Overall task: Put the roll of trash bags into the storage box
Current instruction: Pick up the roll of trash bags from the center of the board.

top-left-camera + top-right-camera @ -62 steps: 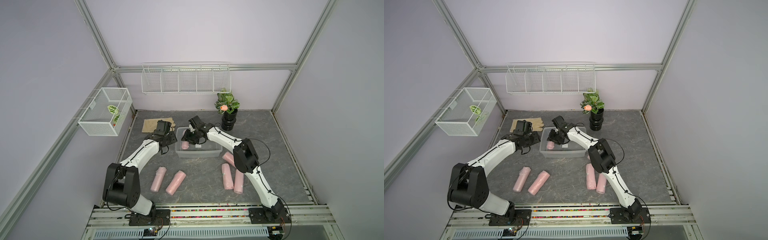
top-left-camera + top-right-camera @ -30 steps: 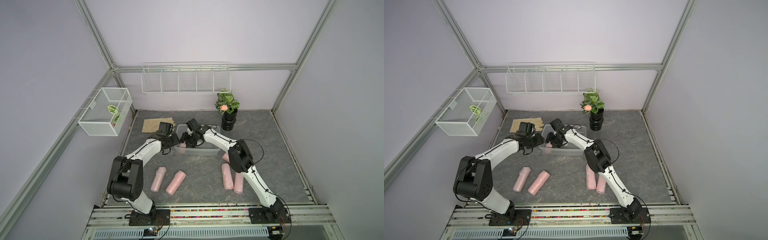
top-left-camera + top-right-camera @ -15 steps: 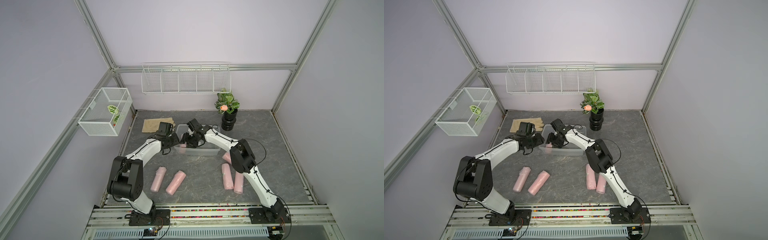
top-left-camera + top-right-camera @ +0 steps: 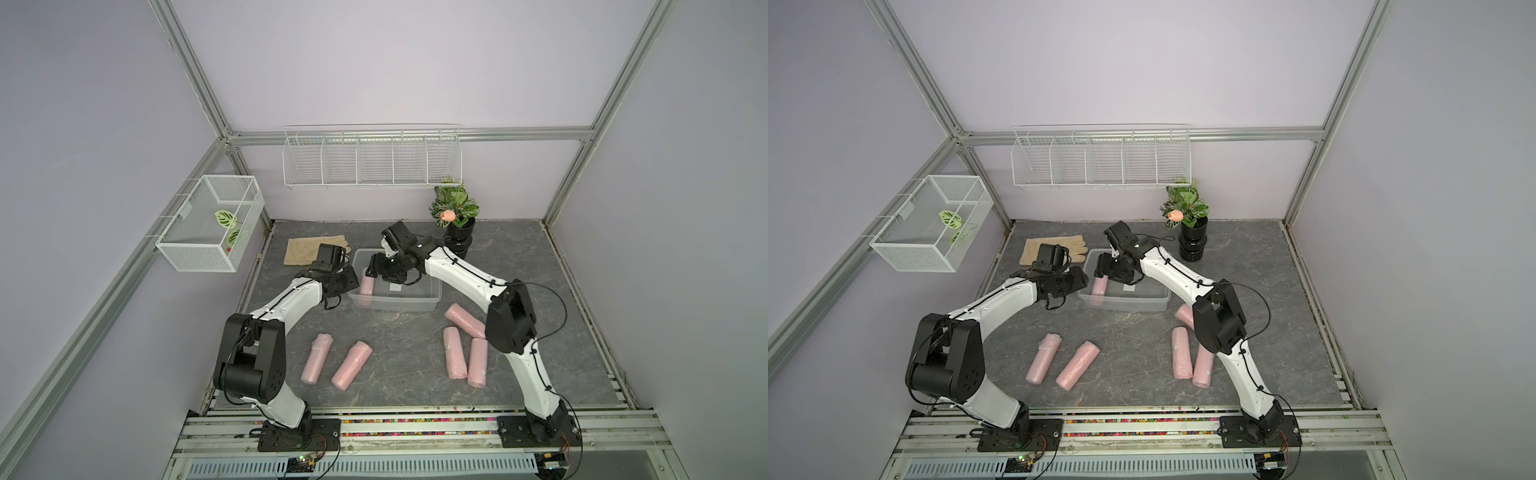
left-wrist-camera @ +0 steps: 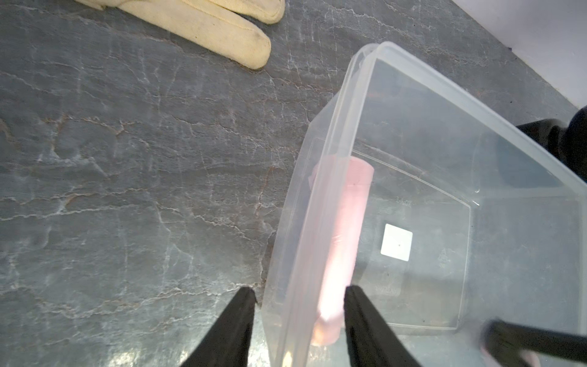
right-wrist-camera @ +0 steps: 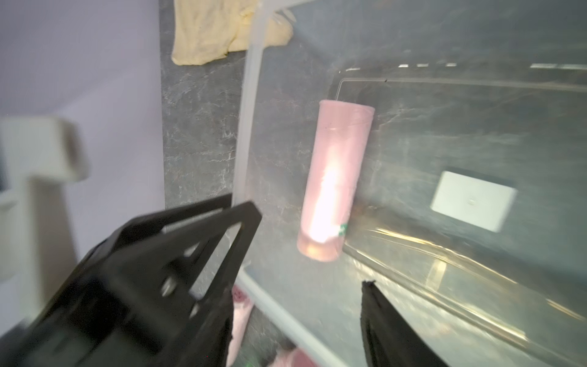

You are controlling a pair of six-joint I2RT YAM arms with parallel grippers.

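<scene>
My right claw (image 6: 311, 248) hangs spread over the 9 o'clock end of the storage box (image 4: 395, 304), with nothing between its fingers. I take 12 o'clock as the back wall in the top views. Just beneath the claw, the pink roll of trash bags (image 6: 336, 171) lies flat on the box floor. It sits tight along the 9 o'clock wall, long axis running 12 to 6. I read that one as delivered and let go.

My left claw (image 5: 298, 290) is spread too, astride that same wall. One finger is outside over the counter (image 4: 399, 332), the other inside by the roll's end. A sliver of counter shows between the outer finger and the wall, so I judge it brackets the box rather than clamps it.

Further out, a trio of rolls (image 4: 453, 352) lies at about 5 o'clock from the box, beside my right arm's elbow. A pair of rolls (image 4: 351, 365) lies at about 7 o'clock, nearer my left arm. Most run roughly 12 to 6, some slanted. The right claw is free and the trio is on its side, so I'd lift clear of the rim, then swing back toward 5. The beige work glove (image 4: 316, 249) at 10 o'clock is out of the way.
</scene>
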